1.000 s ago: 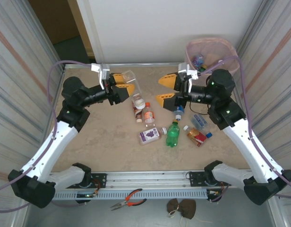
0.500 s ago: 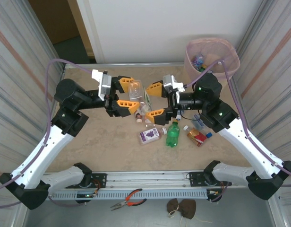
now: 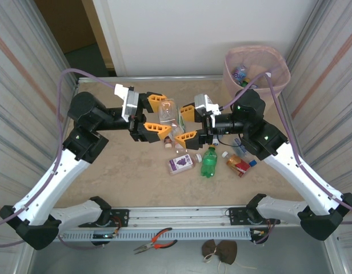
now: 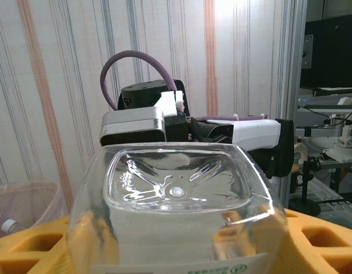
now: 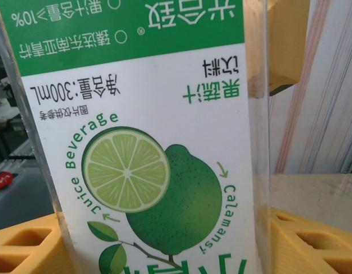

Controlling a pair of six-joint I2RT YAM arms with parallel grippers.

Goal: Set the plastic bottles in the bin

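a: where's the bottle in hand?
b: the clear square bottle (image 3: pixel 168 109) is up in the air over the middle of the worktop (image 3: pixel 119 171), clamped in the left gripper (image 3: pixel 158 116). the right gripper (image 3: pixel 187 124) faces it with the bottle between its fingers. whether they press on it, i can't tell.
a: how will it handle?
b: i'd judge it light and probably empty. the walls are thin, so a hard squeeze dents it, and the smooth sides are slippery. best to take it across the flat faces at mid-body, on the label (image 5: pixel 147 142).
a: anything unclear?
b: i can't make out its cap. the wrist views crop the bottle closely. the bin (image 3: pixel 279 61) at the far right corner hides most of its contents, and the loose bottles (image 3: pixel 208 161) overlap near the middle, so any count is shaky.
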